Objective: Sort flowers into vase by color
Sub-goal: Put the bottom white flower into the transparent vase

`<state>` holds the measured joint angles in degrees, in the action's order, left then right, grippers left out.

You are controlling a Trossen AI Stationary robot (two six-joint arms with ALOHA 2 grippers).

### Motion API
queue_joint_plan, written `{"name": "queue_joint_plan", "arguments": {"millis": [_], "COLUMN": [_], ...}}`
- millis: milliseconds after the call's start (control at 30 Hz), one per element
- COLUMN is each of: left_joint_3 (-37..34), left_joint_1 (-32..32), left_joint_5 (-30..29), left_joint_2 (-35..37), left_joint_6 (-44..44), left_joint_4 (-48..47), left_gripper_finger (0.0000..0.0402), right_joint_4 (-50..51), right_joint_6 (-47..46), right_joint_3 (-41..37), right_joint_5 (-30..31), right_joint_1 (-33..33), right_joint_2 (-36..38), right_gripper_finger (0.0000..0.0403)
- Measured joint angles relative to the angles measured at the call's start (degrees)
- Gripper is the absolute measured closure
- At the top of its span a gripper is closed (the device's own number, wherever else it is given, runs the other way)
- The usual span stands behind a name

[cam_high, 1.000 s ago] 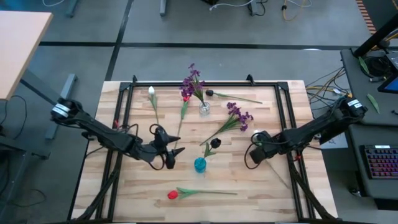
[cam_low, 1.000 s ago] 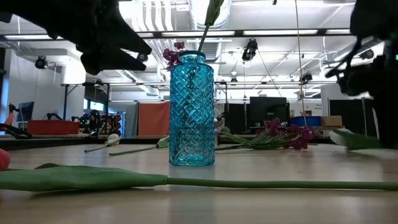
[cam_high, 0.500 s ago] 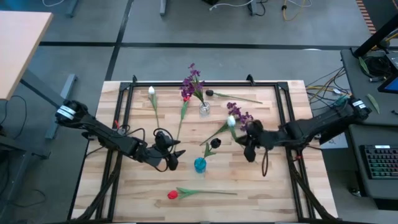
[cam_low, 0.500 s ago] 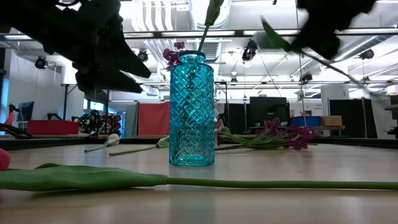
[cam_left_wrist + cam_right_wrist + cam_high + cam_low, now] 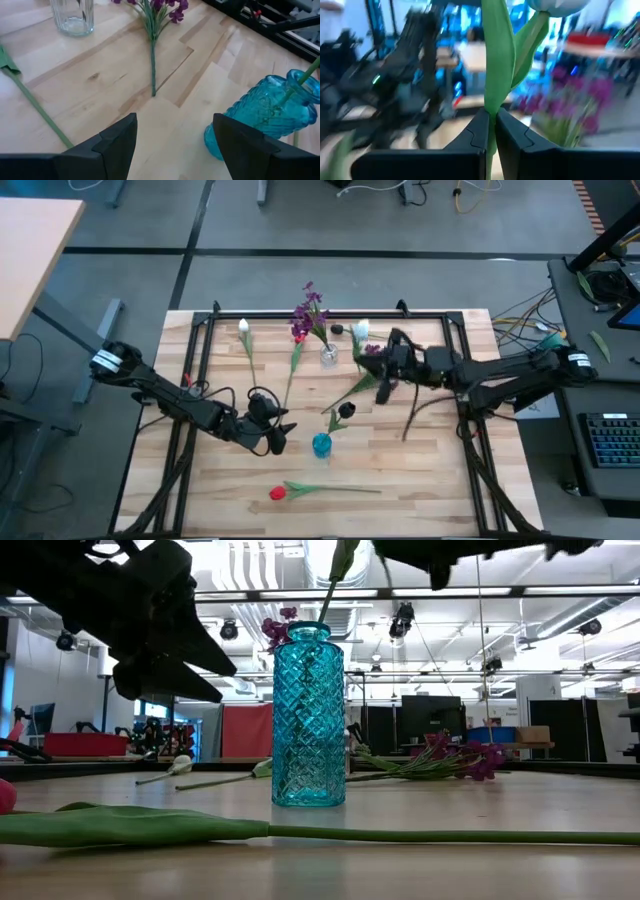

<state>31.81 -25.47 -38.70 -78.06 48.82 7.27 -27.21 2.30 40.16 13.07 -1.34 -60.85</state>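
My right gripper (image 5: 384,376) is shut on a white-budded flower and holds it above the table, near the purple flower (image 5: 386,364) lying there. Its bud (image 5: 360,332) points up. The clear vase (image 5: 328,356) holds purple clusters (image 5: 310,310). My left gripper (image 5: 277,436) hovers open just left of the blue vase (image 5: 321,444), which holds a near-black bloom (image 5: 345,410). A red tulip (image 5: 278,493) lies on its side near the table's near edge. In the left wrist view the blue vase (image 5: 270,120) shows beyond my open fingers. My right gripper pinches the white flower's green stem (image 5: 490,117) between its two fingers, a short way below the bud (image 5: 555,5), with the fingers lying across the stem. The flower is lifted clear. Its long lower stem (image 5: 420,415) hangs down below the gripper.
Another white bud (image 5: 243,327), a red-headed stem (image 5: 296,340) and a dark bloom (image 5: 337,329) lie on the table's far half. A black frame (image 5: 200,350) edges the wooden top. The red tulip's stem (image 5: 300,832) crosses the near foreground of the low view.
My right gripper has risen and travelled from the table's right middle toward the far edge and the clear vase. It has turned as it went and carried the white flower with it. The flower's stem has come off the table. My left gripper has stayed open beside the blue vase.
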Motion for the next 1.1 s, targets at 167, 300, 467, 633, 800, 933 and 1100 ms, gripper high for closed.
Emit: {"name": "queue_joint_plan", "arguments": {"millis": [167,300,467,633,800,933,1100], "left_joint_3": [0.00,0.00,0.00,0.46,0.46,0.46,0.46], "left_joint_1": [0.02,0.02,0.04,0.07,0.07,0.07,0.07], "left_joint_5": [0.00,-0.02,-0.04,-0.07,-0.25,-0.42,-0.41], "left_joint_2": [0.07,0.11,0.11,0.27,0.37,0.37,0.37], "left_joint_6": [0.22,0.22,0.23,1.45,1.49,1.49,1.73], "left_joint_4": [-1.13,-1.44,-2.84,-5.95,-7.42,-7.85,-7.82], "left_gripper_finger": [0.0157,0.0157,0.0157,0.0157,0.0157,0.0157,0.0157], "right_joint_4": [-15.64,-27.47,-37.59,-39.17,-39.77,-39.78,-39.34], "right_joint_6": [3.72,1.60,-2.58,-4.23,-2.31,-1.51,-1.27], "right_joint_3": [-0.04,-0.04,-0.04,0.54,0.61,0.61,0.61], "right_joint_5": [-0.02,-3.54,-6.11,-7.05,-7.15,-7.11,-7.11], "right_joint_1": [-6.37,-11.55,-15.94,-17.26,-17.21,-17.21,-17.18], "right_joint_2": [-6.11,-11.83,-18.63,-22.29,-23.76,-24.22,-24.60], "right_gripper_finger": [0.0387,0.0387,0.0387,0.0387,0.0387,0.0387,0.0379]}}
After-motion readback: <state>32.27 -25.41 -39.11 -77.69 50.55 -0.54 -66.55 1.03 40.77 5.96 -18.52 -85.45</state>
